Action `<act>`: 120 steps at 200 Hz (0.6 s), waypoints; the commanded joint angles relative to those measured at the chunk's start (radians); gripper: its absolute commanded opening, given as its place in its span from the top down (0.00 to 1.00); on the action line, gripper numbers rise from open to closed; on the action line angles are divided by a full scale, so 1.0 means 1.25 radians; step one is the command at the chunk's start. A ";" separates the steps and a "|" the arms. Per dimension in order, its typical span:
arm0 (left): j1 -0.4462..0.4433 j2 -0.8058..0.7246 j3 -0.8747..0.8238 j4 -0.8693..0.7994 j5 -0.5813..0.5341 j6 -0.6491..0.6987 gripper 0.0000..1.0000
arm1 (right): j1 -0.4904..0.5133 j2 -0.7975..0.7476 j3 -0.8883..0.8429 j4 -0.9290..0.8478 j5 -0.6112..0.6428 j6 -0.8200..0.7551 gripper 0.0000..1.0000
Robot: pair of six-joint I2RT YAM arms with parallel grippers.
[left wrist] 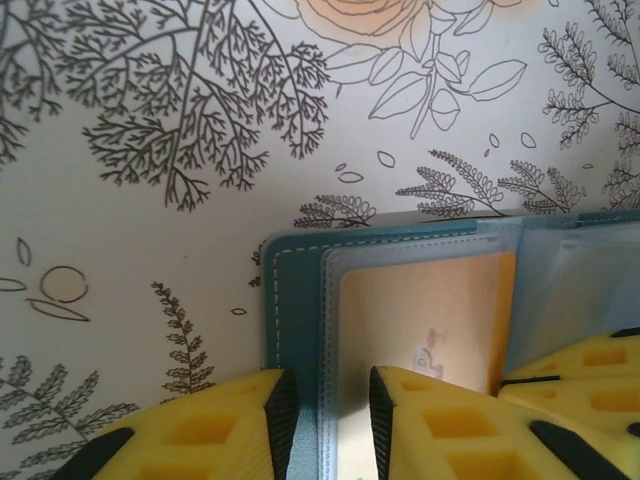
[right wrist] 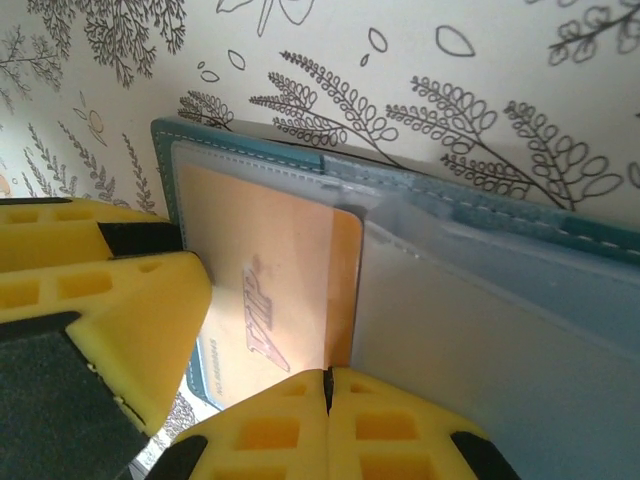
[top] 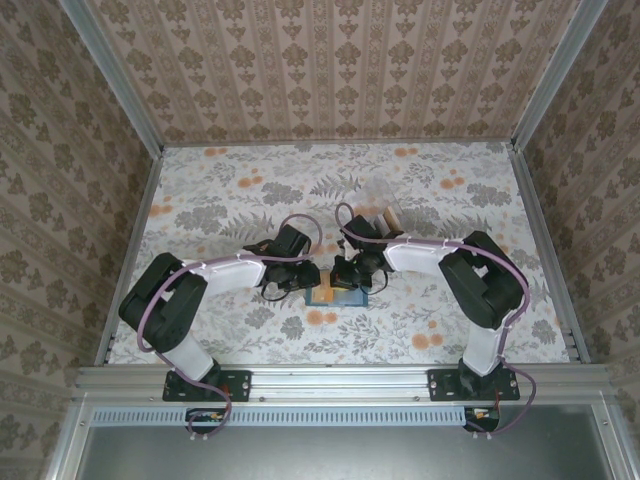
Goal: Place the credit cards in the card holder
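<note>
The teal card holder [top: 322, 296] lies open on the floral table between both arms. A tan-yellow credit card [left wrist: 420, 300] marked VIP sits in its left clear pocket [right wrist: 270, 250]. My left gripper [left wrist: 327, 400] stands open, its jaws a little apart over the card holder's [left wrist: 298, 290] left edge and the pocket seam. My right gripper [right wrist: 327, 380] is shut, its joined tips at the card's near right corner, beside a pale-blue pocket flap [right wrist: 480, 340]. In the top view the left gripper [top: 303, 282] and the right gripper [top: 348, 280] are close together at the holder.
A clear container with something tan [top: 383, 213] stands just behind the right gripper. The floral tabletop [top: 230, 200] spreads to the left and back, bounded by patterned walls and metal rails [top: 540, 240]. The right gripper's yellow fingers [left wrist: 590, 370] crowd the holder's right half.
</note>
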 commanded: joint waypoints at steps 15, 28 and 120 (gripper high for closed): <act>-0.003 0.023 -0.015 -0.043 -0.023 -0.003 0.64 | 0.008 0.009 0.017 0.027 -0.039 0.022 0.92; -0.004 0.026 -0.015 -0.047 -0.025 -0.003 0.64 | 0.008 0.000 0.017 0.016 -0.031 0.020 0.89; -0.002 0.058 -0.009 -0.074 -0.036 -0.006 0.75 | -0.001 -0.032 0.016 -0.243 0.235 -0.055 0.87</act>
